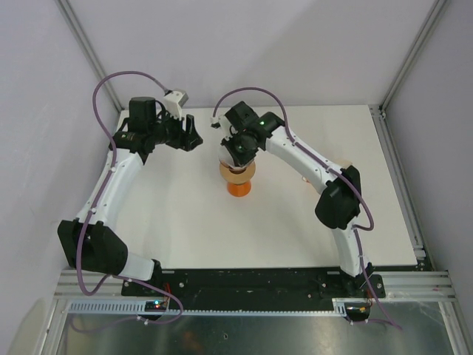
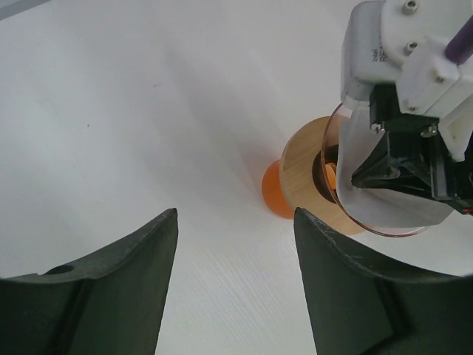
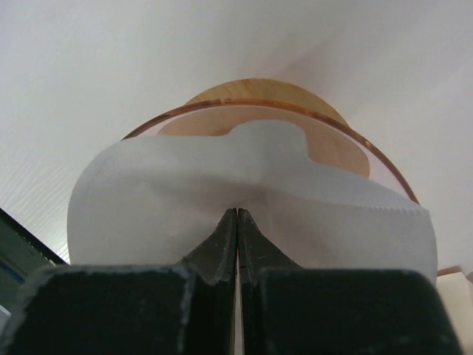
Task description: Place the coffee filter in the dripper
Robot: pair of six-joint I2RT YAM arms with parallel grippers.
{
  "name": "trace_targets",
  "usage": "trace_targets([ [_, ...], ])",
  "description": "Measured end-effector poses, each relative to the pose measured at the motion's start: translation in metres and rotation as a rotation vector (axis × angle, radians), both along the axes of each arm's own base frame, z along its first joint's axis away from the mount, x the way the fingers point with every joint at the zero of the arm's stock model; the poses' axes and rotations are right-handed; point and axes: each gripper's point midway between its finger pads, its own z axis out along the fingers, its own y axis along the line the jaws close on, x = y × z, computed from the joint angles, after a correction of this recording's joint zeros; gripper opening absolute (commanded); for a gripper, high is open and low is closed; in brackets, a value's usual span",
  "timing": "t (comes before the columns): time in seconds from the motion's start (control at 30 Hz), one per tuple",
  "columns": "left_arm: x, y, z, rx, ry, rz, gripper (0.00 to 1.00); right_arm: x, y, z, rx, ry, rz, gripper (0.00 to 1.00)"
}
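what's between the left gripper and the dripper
Nothing: only bare white table between the left gripper and the dripper, seen in the left wrist view.

White arm links (image 1: 111, 185) with black joints (image 1: 336, 196); purple cables (image 1: 100, 89); the left gripper (image 2: 235, 244) has matte black plastic fingers (image 2: 111, 296).

- The coffee filter (image 3: 185, 192), thin white paper, is seen spread wide in the mouth of the dripper (image 3: 244, 104). Its top edge is wavy with a raised tab at the middle, and the paper is puckered at its lower centre.
- The dripper, a clear pinkish cone with a round rim, is seated upright on a wooden disc (image 2: 307, 177) over an orange cup (image 2: 272, 191), near the middle of the white table (image 1: 185, 214).
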Motion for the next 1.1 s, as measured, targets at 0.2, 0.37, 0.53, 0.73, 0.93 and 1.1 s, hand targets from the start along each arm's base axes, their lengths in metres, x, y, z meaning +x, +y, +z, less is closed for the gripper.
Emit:
trace_targets([
  [0.2, 0.000, 0.000, 0.000, -0.002, 0.001, -0.002, 0.69, -0.003, 0.001, -0.011, -0.040, 0.002, 0.003, 0.00],
  [0.37, 0.000, 0.000, 0.000, -0.004, 0.001, -0.004, 0.69, -0.002, 0.003, -0.024, -0.077, 0.005, 0.000, 0.00],
  [0.53, 0.000, 0.000, 0.000, -0.004, 0.000, -0.004, 0.69, -0.002, 0.002, -0.032, -0.098, 0.011, -0.004, 0.00],
  [0.73, -0.001, -0.001, 0.001, -0.007, 0.001, -0.009, 0.69, 0.000, 0.004, -0.023, -0.089, -0.004, -0.006, 0.00],
  [0.93, -0.002, -0.003, 0.001, -0.015, 0.002, -0.021, 0.69, 0.006, 0.008, -0.008, -0.072, -0.049, -0.014, 0.00],
  [1.1, -0.002, -0.004, 0.001, -0.018, 0.003, -0.024, 0.69, 0.005, 0.004, -0.007, -0.098, -0.066, -0.024, 0.01],
])
